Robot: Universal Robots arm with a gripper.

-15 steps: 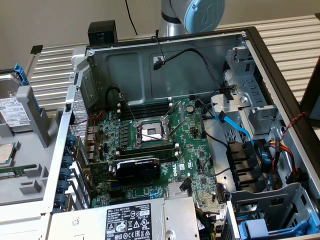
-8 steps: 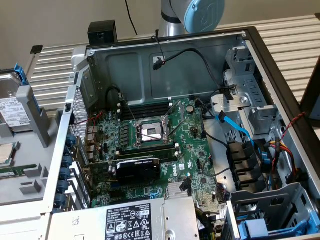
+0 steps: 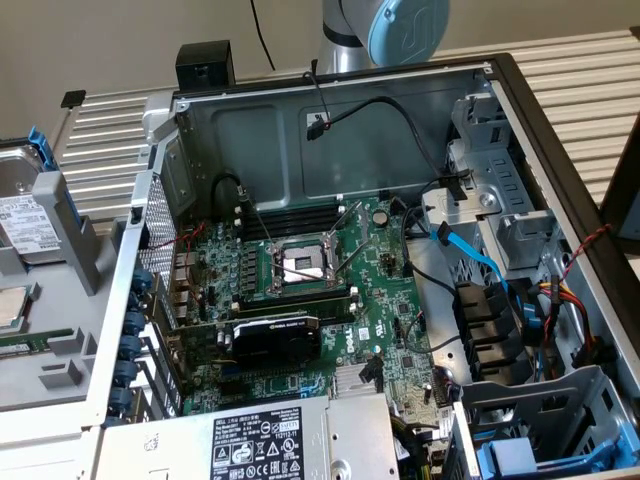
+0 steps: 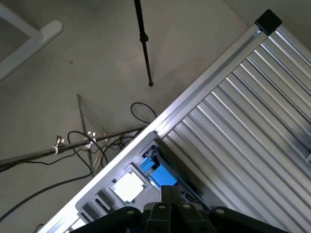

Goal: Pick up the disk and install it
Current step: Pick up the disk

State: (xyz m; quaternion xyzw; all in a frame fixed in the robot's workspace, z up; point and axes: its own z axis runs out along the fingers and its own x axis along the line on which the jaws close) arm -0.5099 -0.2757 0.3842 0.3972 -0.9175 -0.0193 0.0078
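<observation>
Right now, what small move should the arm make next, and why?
Probably open the gripper: it is shut and empty, and the disk sits in the grey holder outside the computer case, at the exterior view's left.

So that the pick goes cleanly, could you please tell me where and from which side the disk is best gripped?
Probably by the blue carrier at its raised upper end, coming from above. The disk leans in a grey holder at the exterior view's left, which covers its lower part, so the upper end looks freest.
</observation>
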